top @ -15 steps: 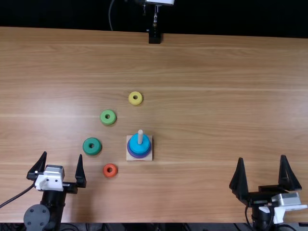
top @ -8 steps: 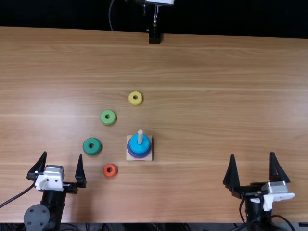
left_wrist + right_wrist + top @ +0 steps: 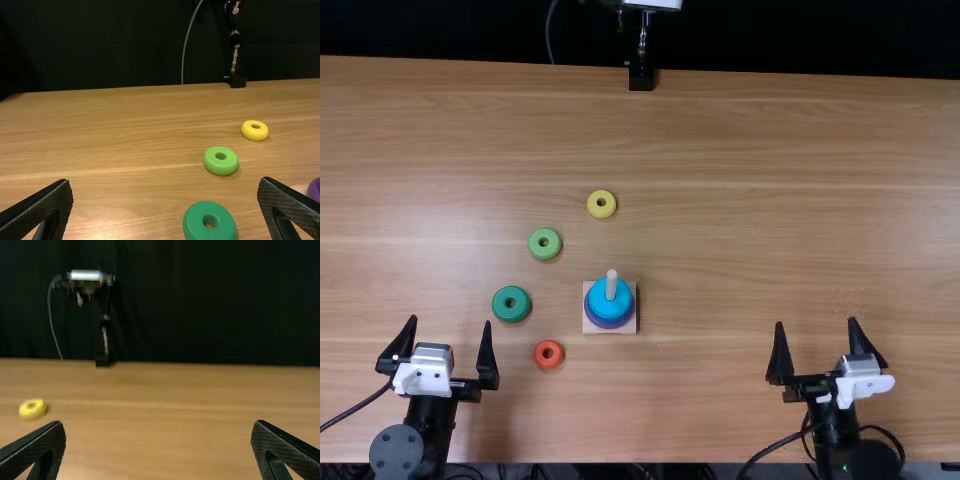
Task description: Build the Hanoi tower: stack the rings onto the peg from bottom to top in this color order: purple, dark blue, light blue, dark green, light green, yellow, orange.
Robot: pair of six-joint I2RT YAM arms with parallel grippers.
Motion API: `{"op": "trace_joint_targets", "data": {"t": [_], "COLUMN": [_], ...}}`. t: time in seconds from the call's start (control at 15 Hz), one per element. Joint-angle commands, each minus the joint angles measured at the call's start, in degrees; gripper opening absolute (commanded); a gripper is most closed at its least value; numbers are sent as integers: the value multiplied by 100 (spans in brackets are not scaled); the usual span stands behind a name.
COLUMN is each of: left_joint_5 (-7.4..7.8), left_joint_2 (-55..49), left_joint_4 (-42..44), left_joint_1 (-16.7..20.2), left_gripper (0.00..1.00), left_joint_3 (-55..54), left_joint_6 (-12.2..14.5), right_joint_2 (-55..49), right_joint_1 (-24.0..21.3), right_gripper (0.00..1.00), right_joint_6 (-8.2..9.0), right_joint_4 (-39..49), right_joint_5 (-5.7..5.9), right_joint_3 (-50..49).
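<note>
Left end effector (image 3: 451, 320), right end effector (image 3: 816, 321) released; peg (image 3: 611, 285), long axis upright; orange ring (image 3: 558, 354) flat, hole up.

Top view: is looking from high above the near edge of the light brown wooden bench (image 3: 770, 220), facing steeply down and forward, framing widely. Left wrist view: is looking from low and closer in, at the near left, facing across toward the black backdrop (image 3: 800, 40). Right wrist view: is facing likewise from the near right, also low. All three are sharing the round yellow ring (image 3: 593, 206) and the bench's far edge; top and left wrist are also sharing the round light green ring (image 3: 545, 253).
</note>
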Motion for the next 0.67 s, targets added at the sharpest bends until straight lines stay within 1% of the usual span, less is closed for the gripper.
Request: {"op": "trace_joint_targets", "data": {"t": [0.0, 0.07, 0.2, 0.6], "left_joint_5": [98, 98, 98, 98], "left_joint_2": [-67, -67, -67, -67], "left_joint_4": [-131, -131, -131, -131], "left_joint_1": [17, 17, 17, 17], "left_gripper": [100, 100, 100, 100], "left_joint_3": [-95, -95, -95, -95], "left_joint_6": [23, 23, 23, 23], "right_joint_2": [-73, -73, -73, -73], "right_joint_1": [-92, -92, -92, -83], "right_gripper": [100, 100, 100, 100], "right_joint_6": [-20, -52, -52, -62], "right_joint_4": [-235, -329, -435, -435], "right_joint_5": [-21, -11, 10, 0], "right_joint_3": [-55, -64, -64, -64]}}
